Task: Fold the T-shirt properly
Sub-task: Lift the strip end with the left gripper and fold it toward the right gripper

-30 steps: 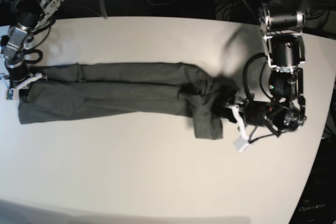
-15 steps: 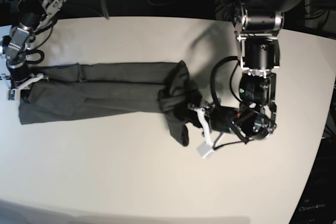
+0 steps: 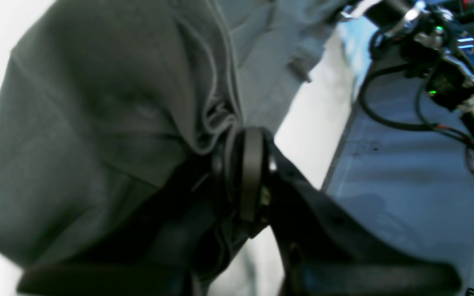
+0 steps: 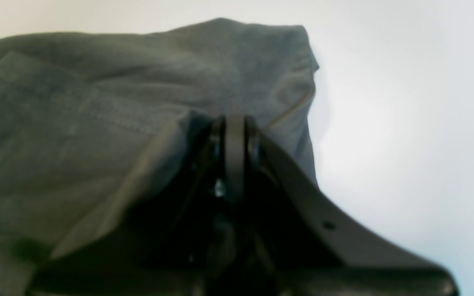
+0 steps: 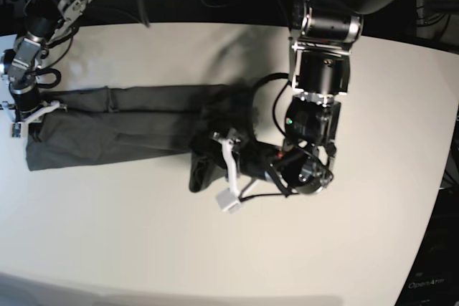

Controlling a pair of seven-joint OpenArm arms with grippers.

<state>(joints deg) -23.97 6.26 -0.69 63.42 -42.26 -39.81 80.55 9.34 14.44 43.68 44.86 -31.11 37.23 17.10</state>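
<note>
Spread across the white table (image 5: 143, 241): the dark grey T-shirt (image 5: 122, 123), one end lifted and bunched. Clamped shut on that raised end, left gripper (image 5: 215, 150). Pinched closed on the T-shirt's opposite end, right gripper (image 5: 32, 116).

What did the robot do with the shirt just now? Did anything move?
The left gripper, shut on the T-shirt, has carried that end across the table toward the other arm, so the shirt lies shorter and the carried end bunches up over the flat part. The right gripper stayed where it was, shut on the far end of the shirt. Nothing was let go.
</note>
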